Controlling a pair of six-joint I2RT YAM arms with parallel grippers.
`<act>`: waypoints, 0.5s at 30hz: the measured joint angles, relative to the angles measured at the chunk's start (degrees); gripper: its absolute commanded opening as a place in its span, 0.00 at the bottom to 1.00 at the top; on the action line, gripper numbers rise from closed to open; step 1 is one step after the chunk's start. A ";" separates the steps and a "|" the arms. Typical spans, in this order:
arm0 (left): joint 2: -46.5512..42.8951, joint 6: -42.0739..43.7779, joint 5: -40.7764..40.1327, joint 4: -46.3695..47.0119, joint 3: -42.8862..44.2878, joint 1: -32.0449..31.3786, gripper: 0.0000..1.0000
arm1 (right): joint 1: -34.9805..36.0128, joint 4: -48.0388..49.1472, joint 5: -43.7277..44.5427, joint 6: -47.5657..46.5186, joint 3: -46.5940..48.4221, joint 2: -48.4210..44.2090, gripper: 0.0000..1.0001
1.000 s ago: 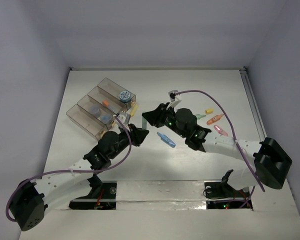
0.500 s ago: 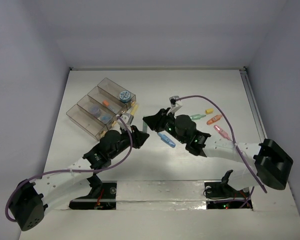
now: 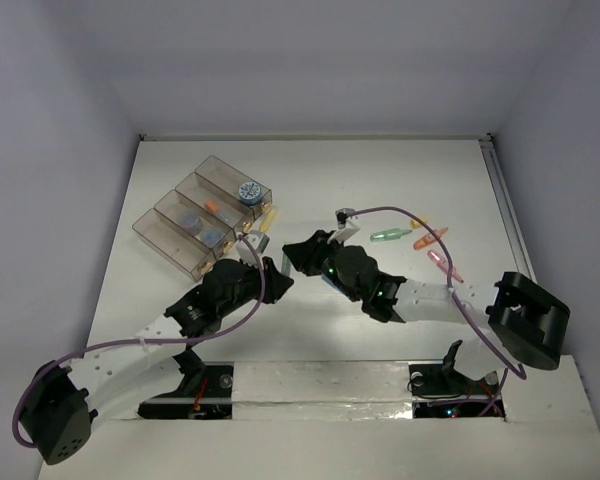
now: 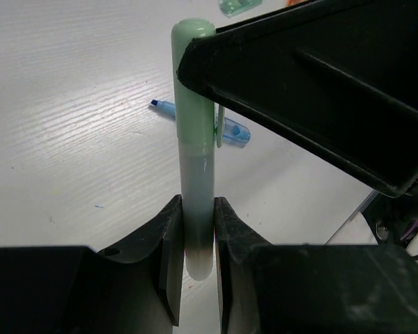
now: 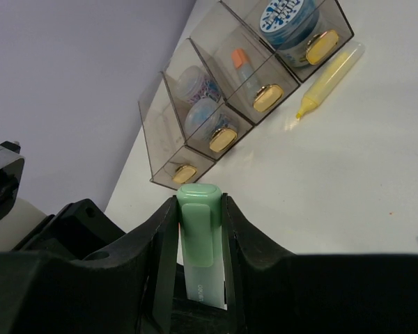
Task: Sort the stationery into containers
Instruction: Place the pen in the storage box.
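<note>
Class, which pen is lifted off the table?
The pale green pen, clamped by the left gripper at its body and the right gripper at its cap; the blue pen and yellow pen lie on the table.

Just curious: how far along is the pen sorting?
Done: bluish lidded tubs and an orange-tipped pen sit in the smoky clear plastic boxes. In hand: left gripper and right gripper clamp one pale green pen. Left: translucent yellow pen beside the boxes, blue pen, loose green pen, orange pen, pink pen.

Four joined smoky clear plastic boxes (image 3: 165,235) at ten o'clock! Three bluish round lidded tubs (image 5: 287,15). Two translucent green pens (image 4: 194,90), two orange pens (image 5: 245,66), one blue pen (image 4: 231,131), one pink pen (image 3: 437,260), and one yellow pen (image 5: 332,75) for certain.
</note>
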 measured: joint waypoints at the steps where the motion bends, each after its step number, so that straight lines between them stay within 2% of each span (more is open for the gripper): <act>1: 0.00 0.00 0.07 0.26 0.00 0.09 0.00 | 0.28 -0.52 0.35 -0.02 0.39 -0.02 0.00; 4: -0.02 -0.24 -0.02 2.49 0.00 0.92 0.10 | 0.13 -4.66 2.67 -0.31 3.80 -0.07 0.00; 5: -0.15 -0.35 -0.13 3.56 0.00 1.22 0.21 | -0.17 -5.95 3.10 -0.44 5.09 -0.07 0.00; 7: -0.50 -0.59 -1.55 7.17 0.02 1.88 0.34 | -1.25 -8.57 2.95 -0.48 7.45 0.04 0.00; 8: -0.92 -0.72 -2.62 9.99 0.28 2.47 0.46 | -1.70 -10.27 2.82 -0.74 8.50 0.59 0.00; 10: -2.25 -0.96 -3.82 12.31 0.55 3.39 0.56 | -2.82 -11.52 2.95 -1.11 11.50 2.64 0.00; 11: -2.75 -0.98 -4.22 13.25 0.55 3.54 0.65 | -3.89 -12.81 3.06 -1.55 13.90 4.00 0.00; 15: -5.42 -1.90 -4.46 16.35 0.55 3.61 0.80 | -8.22 -14.58 2.86 -3.72 23.12 10.38 0.00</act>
